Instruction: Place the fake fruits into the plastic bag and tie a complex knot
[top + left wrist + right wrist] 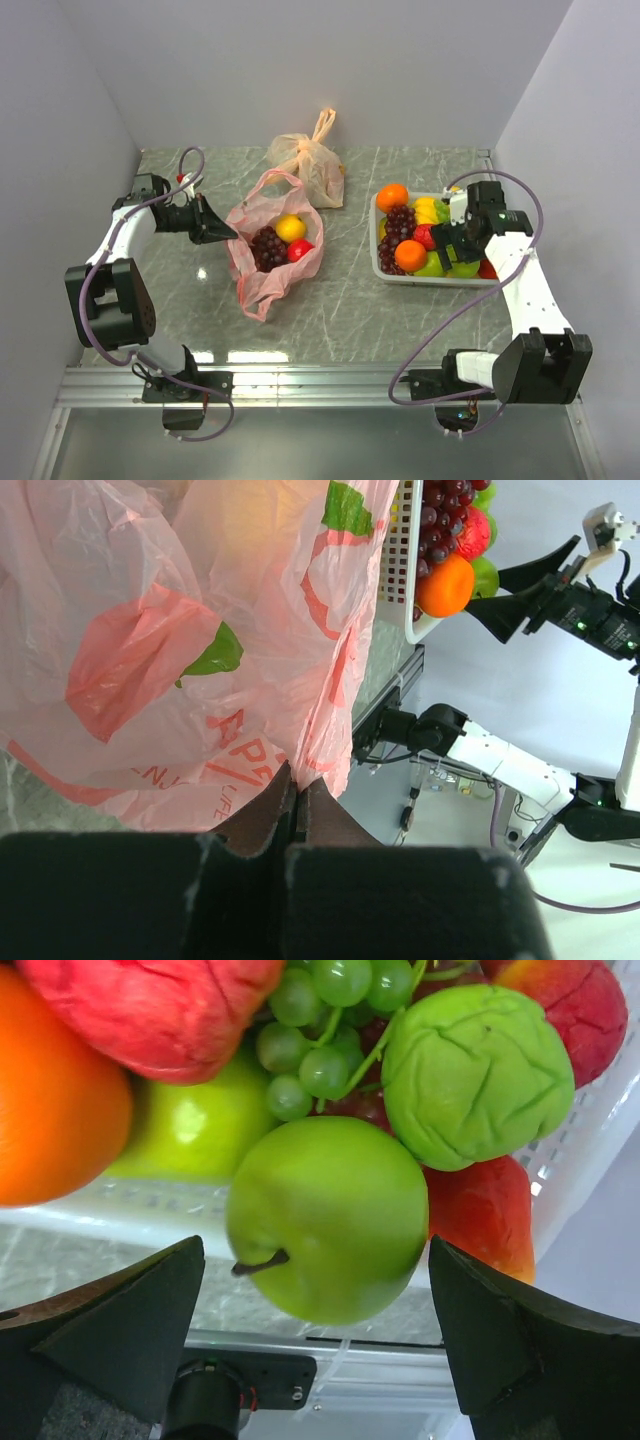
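The pink-red plastic bag (262, 285) lies open on the table with a dark grape bunch (267, 247), a yellow fruit (291, 228) and a red fruit (300, 250) inside. My left gripper (226, 233) is shut on the bag's left rim; the left wrist view shows the film (180, 630) pinched between the closed fingertips (293, 783). My right gripper (446, 246) is open over the white basket (385, 273) of fake fruits. In the right wrist view a green apple (330, 1220) sits between the spread fingers (120, 1320), untouched. No knot is visible on the pink-red bag.
A paler orange bag (312, 165) with tied upright handles stands behind the pink-red one. The basket holds oranges (392, 196), grapes, red and green fruits. Walls close in on the left, back and right. A metal rail runs along the near edge.
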